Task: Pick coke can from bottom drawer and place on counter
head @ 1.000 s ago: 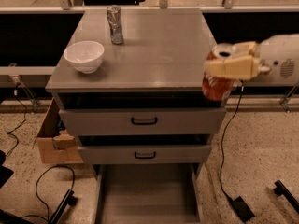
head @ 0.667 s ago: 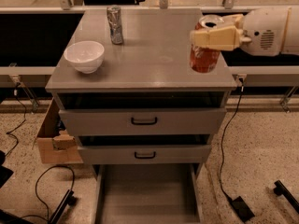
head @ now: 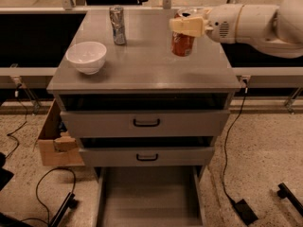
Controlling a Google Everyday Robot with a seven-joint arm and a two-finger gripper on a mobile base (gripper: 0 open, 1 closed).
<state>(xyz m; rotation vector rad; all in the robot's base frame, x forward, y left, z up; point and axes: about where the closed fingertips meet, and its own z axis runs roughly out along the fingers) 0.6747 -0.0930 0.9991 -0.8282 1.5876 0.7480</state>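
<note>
The red-orange coke can (head: 182, 42) is upright over the right side of the counter (head: 142, 63), its base well above the grey top. My gripper (head: 185, 24) reaches in from the right on a white arm and is shut on the can's upper part. The bottom drawer (head: 149, 200) is pulled out at the foot of the cabinet, and its grey floor shows nothing in it.
A white bowl (head: 86, 56) sits on the counter's left. A taller silver-grey can (head: 117, 25) stands at the back left. Two upper drawers with black handles (head: 146, 123) are slightly ajar. A cardboard box (head: 56, 141) and cables lie on the floor to the left.
My gripper has carried the coke can from beside the cabinet's right edge up and leftward over the counter, and now holds it well above the right side of the top.
</note>
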